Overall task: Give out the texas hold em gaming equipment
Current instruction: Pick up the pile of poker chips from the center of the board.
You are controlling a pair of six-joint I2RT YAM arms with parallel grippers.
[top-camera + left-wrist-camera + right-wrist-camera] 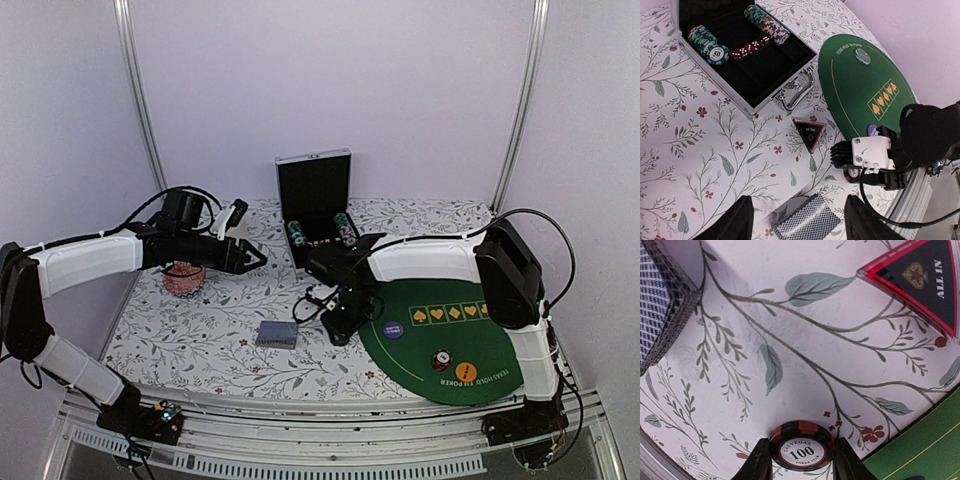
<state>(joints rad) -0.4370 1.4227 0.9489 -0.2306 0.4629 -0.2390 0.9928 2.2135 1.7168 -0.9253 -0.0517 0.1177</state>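
Card deck (660,300) half cropped; right claw (802,460), low on desk (790,365), clamps striped chip (801,447); left claw (799,220) hovers, fingers apart.

1. A robotics lab test booth is indicated.
2. The floral-clothed table (200,335) is enclosed by plain pale walls (330,80) and metal frame posts (142,100).
3. A left arm (85,262) and a right arm (420,262) are mounted along a slotted metal rail (300,462).

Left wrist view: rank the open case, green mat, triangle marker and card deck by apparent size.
1. open case and green mat: look alike, both partly cut off, so unranked.
2. card deck: nearest the camera and cropped at the bottom edge, so unsure.
3. triangle marker.
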